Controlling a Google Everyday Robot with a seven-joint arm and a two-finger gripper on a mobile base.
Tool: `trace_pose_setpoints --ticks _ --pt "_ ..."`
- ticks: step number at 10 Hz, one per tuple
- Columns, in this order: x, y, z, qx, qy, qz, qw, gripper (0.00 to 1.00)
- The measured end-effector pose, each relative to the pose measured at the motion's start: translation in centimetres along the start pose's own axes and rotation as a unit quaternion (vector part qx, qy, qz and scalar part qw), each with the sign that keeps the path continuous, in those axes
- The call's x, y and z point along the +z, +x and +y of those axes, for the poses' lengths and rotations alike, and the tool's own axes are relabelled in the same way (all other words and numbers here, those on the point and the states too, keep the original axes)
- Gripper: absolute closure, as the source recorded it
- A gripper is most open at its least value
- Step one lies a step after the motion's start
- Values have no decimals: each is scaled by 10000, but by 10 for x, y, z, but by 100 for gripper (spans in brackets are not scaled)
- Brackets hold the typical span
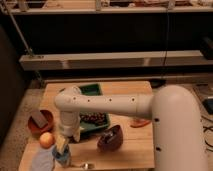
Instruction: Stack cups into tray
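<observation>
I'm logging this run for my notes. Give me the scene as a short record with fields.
gripper: open, pointing down, just over the blue cup
blue cup: near the table's front edge, outside the tray
pale cup: beside the blue cup, also outside the tray
tray: green, mid-table, dark items inside, no cup visible in it
orange bowl: at the table's side edge
brown bowl: in front of the tray
stacking: not yet done

Green tray [91, 90], pale tool [62, 146] over blue cup [62, 159]
</observation>
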Motion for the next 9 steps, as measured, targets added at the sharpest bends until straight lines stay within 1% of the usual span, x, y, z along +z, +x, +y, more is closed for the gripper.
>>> trace_pose_setpoints --ticks 2,9 --pt "3 1 1 1 -4 9 10000 38" --pt "22 4 2 18 5 -45 10000 38"
